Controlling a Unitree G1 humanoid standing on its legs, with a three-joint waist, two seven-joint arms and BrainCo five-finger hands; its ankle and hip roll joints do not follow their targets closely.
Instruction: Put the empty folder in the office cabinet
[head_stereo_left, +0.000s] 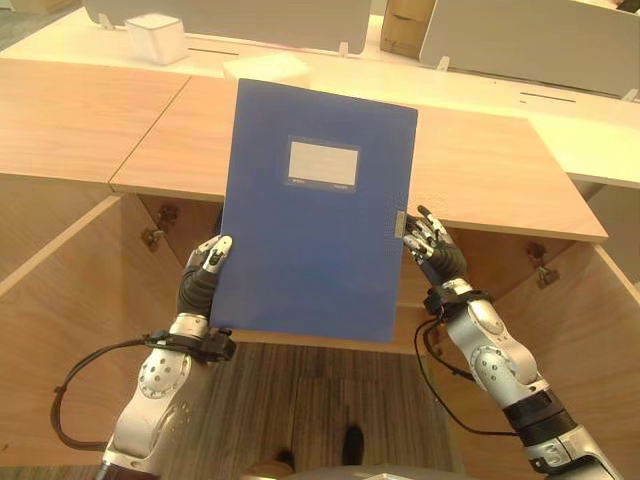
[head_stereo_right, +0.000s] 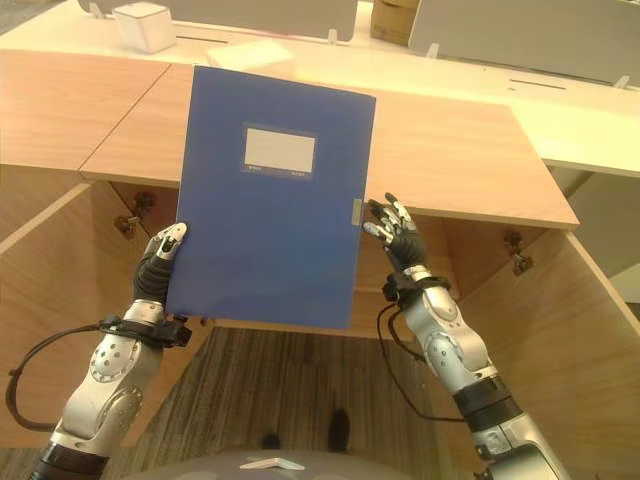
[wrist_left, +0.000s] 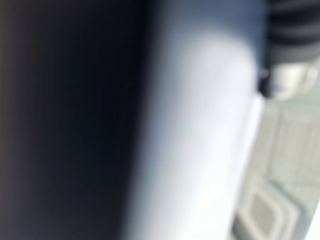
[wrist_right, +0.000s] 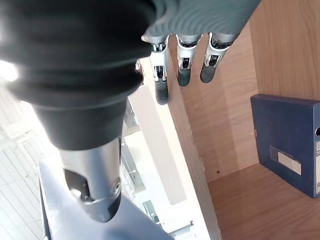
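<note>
Two hands are on the job. The blue folder (head_stereo_left: 310, 215) stands upright in the air in front of me, its labelled face toward my head camera, above the open cabinet (head_stereo_left: 60, 290) and with its upper part above the front edge of the wooden desk (head_stereo_left: 90, 115) top.

My left hand (head_stereo_left: 205, 270) holds the folder at its lower left edge. The thumb lies on the front face; the fingers are behind the board, so I cannot tell how far they are curled. The left wrist view is too blurred to settle it.

My right hand (head_stereo_left: 432, 243) sits just beside the right edge, near the small metal clasp (head_stereo_left: 399, 224). Its fingers (wrist_right: 183, 67) are straight and released, holding nothing. Whether they touch the edge I cannot say.

Inside the cabinet, the right wrist view shows another blue folder (wrist_right: 290, 145) already standing on the shelf against the wooden wall.

Handling assessment: the folder looks stiff, flat and boxy, and, being empty, I judge it light. The smooth cover may slide under a one-sided pinch, and a tall board held at one low corner will want to swing. Best hold is across the thickness at both side edges, low down, palms opposed, clear of the clasp.

A white box (head_stereo_left: 156, 37) and a cardboard carton (head_stereo_left: 407, 27) stand further back, well apart from the work.
</note>
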